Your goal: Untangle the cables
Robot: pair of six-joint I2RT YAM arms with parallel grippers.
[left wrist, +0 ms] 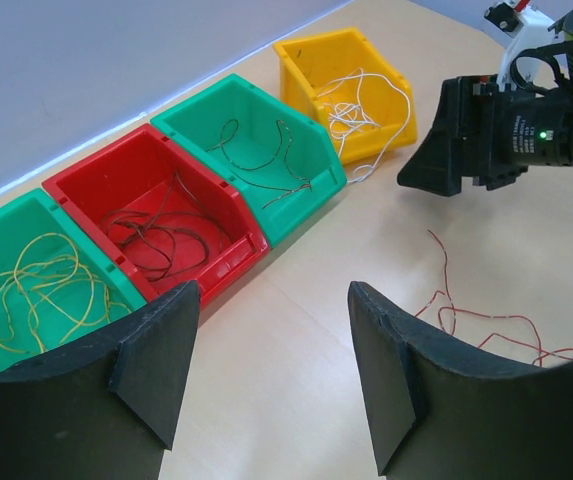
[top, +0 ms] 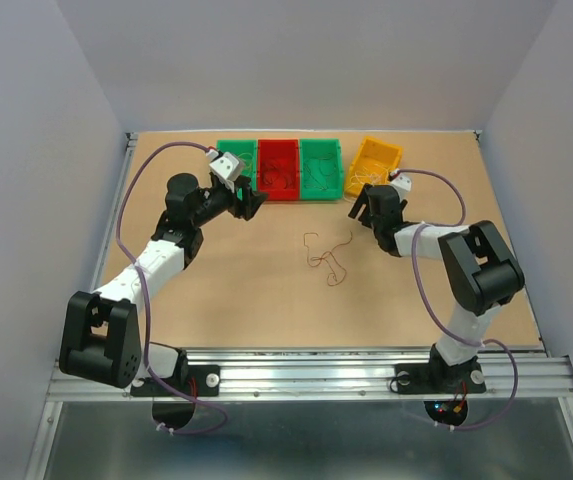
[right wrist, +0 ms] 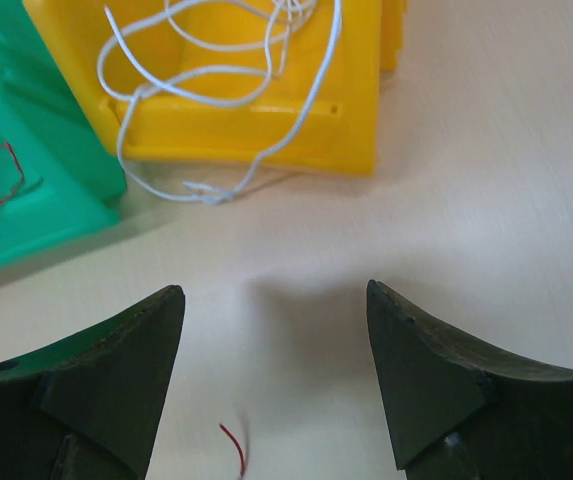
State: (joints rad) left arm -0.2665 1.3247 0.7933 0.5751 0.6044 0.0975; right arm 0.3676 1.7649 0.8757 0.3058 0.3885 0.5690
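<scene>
Cables [top: 328,257] lie mid-table [top: 216,300], well apart from every edge. Four bins [top: 277,143] line the far edge. Left gripper [left wrist: 271,310] and right gripper [right wrist: 273,300] hover near them, both spread apart, empty.

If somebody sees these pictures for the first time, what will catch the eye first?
Four bright bins in a row at the table's far edge, green, red, green, yellow, each holding wires. White wire spills over the yellow bin's front. A small tangle of cables lies loose mid-table.
</scene>
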